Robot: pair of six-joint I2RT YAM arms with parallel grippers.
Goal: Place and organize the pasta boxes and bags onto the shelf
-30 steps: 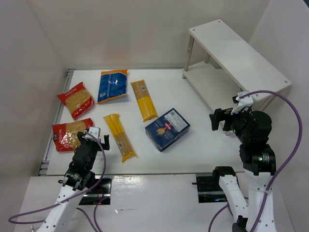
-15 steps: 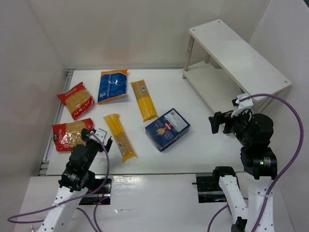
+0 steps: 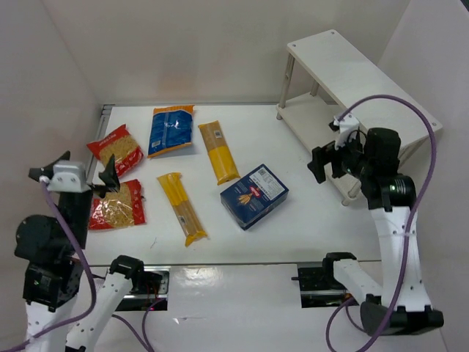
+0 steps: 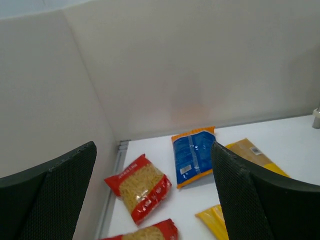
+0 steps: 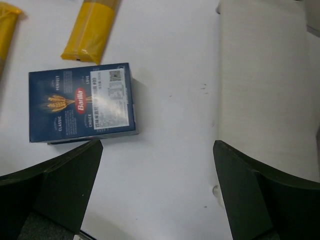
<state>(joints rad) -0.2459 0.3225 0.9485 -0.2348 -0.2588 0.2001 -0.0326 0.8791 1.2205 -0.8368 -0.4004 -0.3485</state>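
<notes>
— What lay on the table [image 3: 308, 220] when you looked?

— I saw the pasta box [image 3: 254, 196] flat near the middle: dark blue cardboard, rectangular, red logo facing up. To its left lay the far yellow packet [image 3: 218, 152] and the near yellow packet [image 3: 183, 207], both long and narrow. The blue bag [image 3: 171, 130] with orange ends sat at the back. The far red bag [image 3: 116, 151] and the near red bag [image 3: 121, 207], both crinkly plastic with clear windows, lay by the left edge. The white shelf [image 3: 363, 81] with its flat boards stood far right.

— And the jaws?

— My left gripper [image 3: 79, 174] hung high over the left edge, its mesh-textured fingers spread wide and empty. My right gripper [image 3: 321, 163] hovered between the box and the shelf's lower board, also spread and empty.

— Anything unclear?

— My left arm covered part of the near red bag from above. The left wrist view cropped that bag and a yellow packet.
</notes>
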